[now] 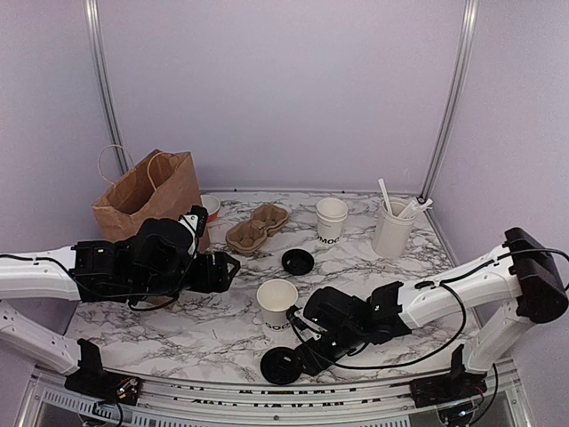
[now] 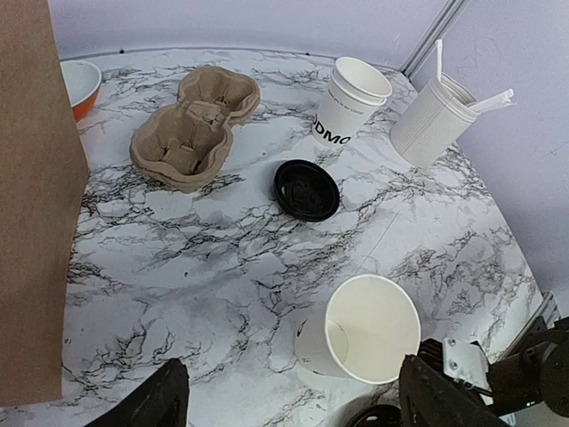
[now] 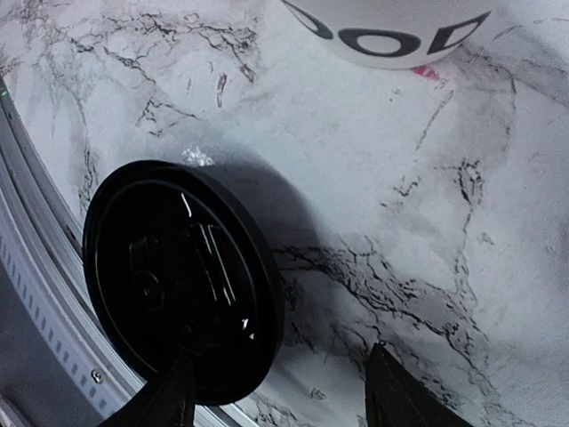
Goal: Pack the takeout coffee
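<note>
White marble-patterned table [image 1: 178, 331] carries everything; tall brown paper bag [image 1: 147, 197] stands left of the left gripper [image 1: 229, 269], whose jaws are spread wide on nothing; right gripper [image 3: 280, 389] sits low, jaws apart; small white paper cup with dark lettering [image 1: 277, 304] stands upright and lidless between both grippers; round black plastic lid [image 3: 182, 280] overlaps one right-gripper finger, contact unclear.

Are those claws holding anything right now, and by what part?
Nothing. The left claw is open and empty. The right claw is open too; a black lid lies by one finger, not pinched.
</note>
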